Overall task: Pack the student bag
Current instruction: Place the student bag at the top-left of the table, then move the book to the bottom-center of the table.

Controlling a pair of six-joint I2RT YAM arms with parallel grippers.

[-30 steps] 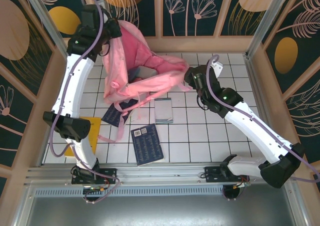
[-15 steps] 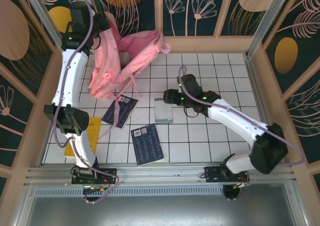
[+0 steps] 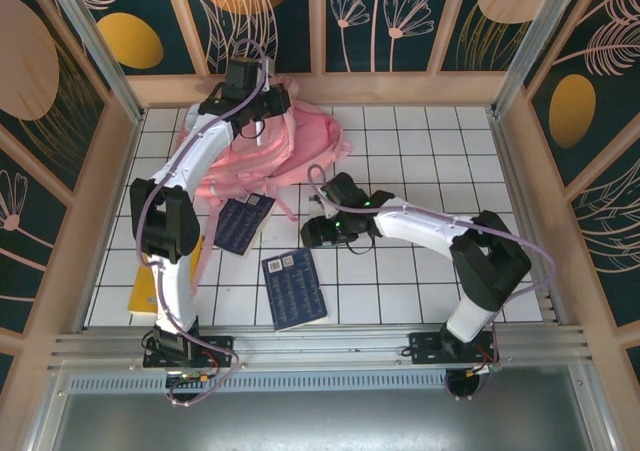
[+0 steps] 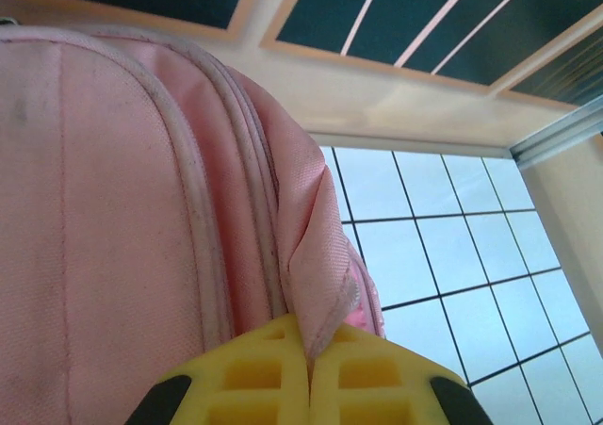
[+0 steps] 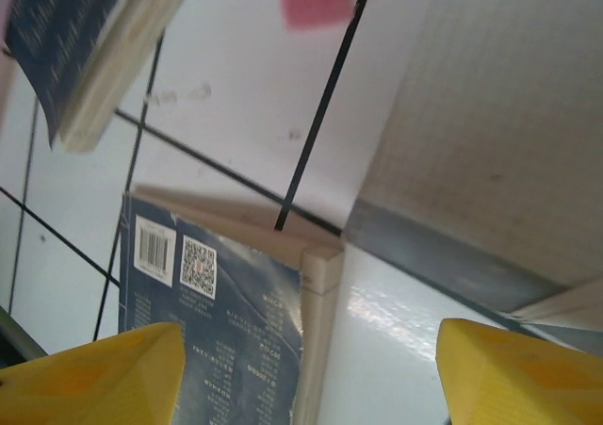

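The student bag (image 3: 300,146), a big soft pink backpack, lies slumped on the white tiles at the back left. My left gripper (image 3: 247,99) is at its rear top, shut on a fold of the pink fabric (image 4: 316,255); the yellow fingertips (image 4: 254,378) meet on that fold. My right gripper (image 3: 320,231) is low over the middle of the floor, open, yellow fingers (image 5: 94,368) wide apart and holding nothing. Below it lie the corner of a dark blue book (image 5: 217,350) with a QR code and a grey notebook (image 5: 499,114).
Two dark blue books lie on the tiles, one (image 3: 243,223) under the bag's straps and one (image 3: 293,286) nearer the front. A yellow flat item (image 3: 143,283) sits by the left arm. Wooden walls (image 3: 400,89) enclose the floor.
The left arm has swung right and down, bringing the bag from the back-left corner onto the tiles. The right gripper has moved left and lower, over the grey notebook.
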